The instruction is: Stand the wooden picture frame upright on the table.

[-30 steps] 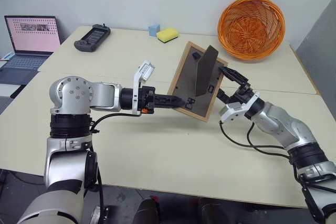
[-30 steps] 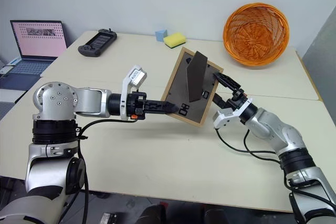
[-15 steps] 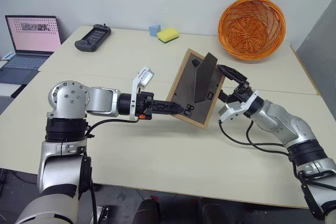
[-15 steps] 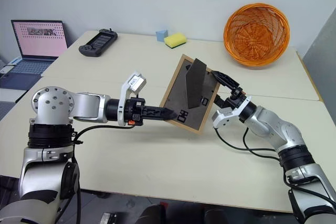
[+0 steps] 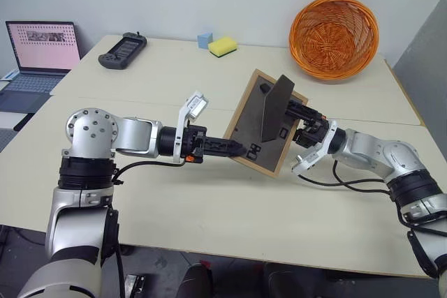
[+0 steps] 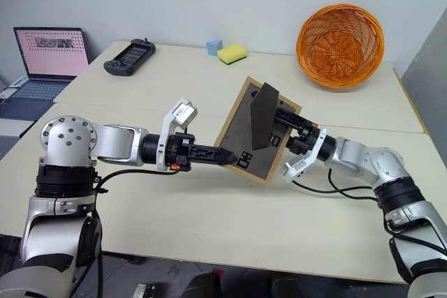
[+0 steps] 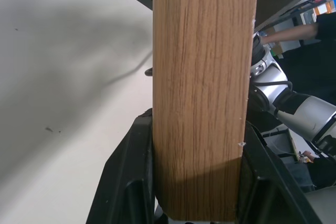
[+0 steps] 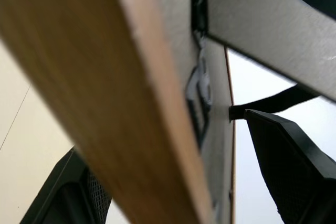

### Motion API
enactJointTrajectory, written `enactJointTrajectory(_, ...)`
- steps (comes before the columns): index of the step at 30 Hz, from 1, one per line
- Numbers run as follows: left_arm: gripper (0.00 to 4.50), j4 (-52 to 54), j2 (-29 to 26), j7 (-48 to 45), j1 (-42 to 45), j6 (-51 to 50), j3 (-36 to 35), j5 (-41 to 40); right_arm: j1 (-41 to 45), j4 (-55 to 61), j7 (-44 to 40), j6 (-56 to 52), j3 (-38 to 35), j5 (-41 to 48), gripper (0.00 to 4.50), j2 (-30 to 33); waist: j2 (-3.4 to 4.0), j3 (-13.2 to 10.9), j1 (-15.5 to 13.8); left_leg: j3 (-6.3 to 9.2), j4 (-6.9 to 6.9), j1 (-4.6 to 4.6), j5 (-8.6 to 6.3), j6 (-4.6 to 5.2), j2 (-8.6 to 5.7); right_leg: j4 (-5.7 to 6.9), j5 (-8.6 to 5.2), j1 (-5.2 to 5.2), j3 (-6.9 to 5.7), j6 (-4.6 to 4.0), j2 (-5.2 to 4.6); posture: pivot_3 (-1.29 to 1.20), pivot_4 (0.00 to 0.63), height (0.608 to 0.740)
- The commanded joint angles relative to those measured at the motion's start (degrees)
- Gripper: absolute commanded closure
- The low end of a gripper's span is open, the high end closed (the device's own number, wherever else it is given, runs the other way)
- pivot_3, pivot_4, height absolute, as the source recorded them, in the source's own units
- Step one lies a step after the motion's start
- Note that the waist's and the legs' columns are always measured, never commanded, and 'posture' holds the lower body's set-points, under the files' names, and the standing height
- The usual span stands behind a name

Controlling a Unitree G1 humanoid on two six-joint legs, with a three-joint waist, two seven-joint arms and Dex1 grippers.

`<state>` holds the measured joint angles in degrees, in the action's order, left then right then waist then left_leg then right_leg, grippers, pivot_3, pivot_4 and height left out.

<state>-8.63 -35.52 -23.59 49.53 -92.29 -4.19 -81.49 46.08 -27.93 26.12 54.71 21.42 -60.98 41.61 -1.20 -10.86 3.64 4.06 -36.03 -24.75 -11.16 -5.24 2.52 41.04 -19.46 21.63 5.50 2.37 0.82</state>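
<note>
Both arms reach inward over the pale worktop (image 5: 209, 207), meeting at the wooden picture frame (image 5: 246, 113), which is held tilted above the surface near the seam between the two slabs. The left arm stretches almost level from the robot's left, and the left gripper (image 5: 239, 149) is clamped on the frame's lower wooden edge; the left wrist view shows a black finger (image 7: 134, 182) pressed to each side of the light-wood rail. The frame's dark grey back faces the camera, its prop leg (image 5: 275, 106) swung out from the board. The right arm bends in from the robot's right, its right gripper (image 6: 292, 125) spread wide around the frame's far edge, one finger (image 8: 294, 166) on the backing side, the other (image 8: 79, 198) on the opposite face, neither visibly pressing. No lettering on the frame can be read.

Behind sit an orange wicker basket (image 5: 334, 36), a yellow sponge (image 5: 222, 47), a small blue block (image 5: 204, 39), a black handheld controller (image 5: 122, 50) and an open laptop (image 5: 38, 54).
</note>
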Motion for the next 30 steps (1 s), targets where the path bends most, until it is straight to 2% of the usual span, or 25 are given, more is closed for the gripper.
enactJointTrajectory(1,3.19,1.8,-1.2,0.9,-0.3,-0.2,-0.8,-4.3,4.1,-3.9,4.4,0.2,0.7,-1.5,0.66,0.9,0.00,0.0,0.0,0.01,0.00,0.00,0.00,0.00,0.00,0.00,0.00,0.00,-0.01,0.00,0.00,0.00,0.150,0.740)
enactJointTrajectory(7,3.19,1.7,-1.4,2.6,-0.5,-0.2,-1.0,-6.2,7.1,-8.9,9.1,-0.3,3.5,-4.1,0.66,2.1,0.00,0.0,0.0,0.03,0.00,0.00,0.00,0.00,-0.03,0.01,0.00,-0.01,-0.01,0.00,-0.01,0.00,0.150,0.740)
enactJointTrajectory(14,3.19,1.4,-1.2,3.5,-0.2,-0.2,-1.3,-6.6,7.0,-7.7,10.9,0.2,4.3,-3.9,0.66,3.2,0.00,0.0,0.0,0.03,0.00,0.00,0.00,0.00,-0.04,0.02,0.00,-0.01,-0.01,0.00,-0.01,0.00,0.150,0.740)
enactJointTrajectory(15,3.19,1.3,-1.1,3.6,-0.2,-0.2,-1.3,-6.5,6.8,-7.5,11.1,0.2,4.4,-4.0,1.03,3.3,0.00,0.0,0.0,0.03,0.00,0.00,0.00,0.00,-0.04,0.02,0.00,-0.01,-0.01,0.00,-0.01,0.00,0.150,0.740)
enactJointTrajectory(16,3.19,1.3,-1.1,3.6,-0.2,-0.2,-1.4,-6.5,6.5,-7.2,11.3,0.3,4.4,-3.9,1.13,3.5,0.00,0.0,0.0,0.03,0.00,0.00,0.00,0.00,-0.04,0.02,0.00,-0.01,-0.01,0.00,-0.01,0.00,0.150,0.740)
enactJointTrajectory(22,3.19,0.6,-0.9,3.6,0.0,-0.2,-1.3,-6.5,5.3,-5.0,11.8,1.0,3.6,-3.0,2.50,4.8,0.00,0.0,0.0,0.03,0.00,0.00,0.00,0.00,-0.05,0.03,0.00,-0.01,-0.01,0.00,-0.02,0.00,0.150,0.740)
enactJointTrajectory(26,3.19,-0.2,-1.2,3.9,0.1,-0.2,-1.1,-7.5,4.4,-2.9,11.4,1.5,3.1,-1.5,2.87,5.8,0.00,0.0,0.0,0.04,0.00,0.00,0.00,0.00,-0.05,0.04,0.00,-0.01,-0.02,0.00,-0.02,0.00,0.150,0.740)
enactJointTrajectory(30,3.19,-0.9,-1.6,4.2,0.2,-0.2,-0.9,-8.6,2.8,-0.1,10.7,2.1,2.3,-0.3,3.05,6.9,0.00,0.0,0.0,0.04,0.00,0.00,0.00,0.00,-0.05,0.04,0.00,-0.01,-0.01,0.00,-0.02,0.00,0.150,0.740)
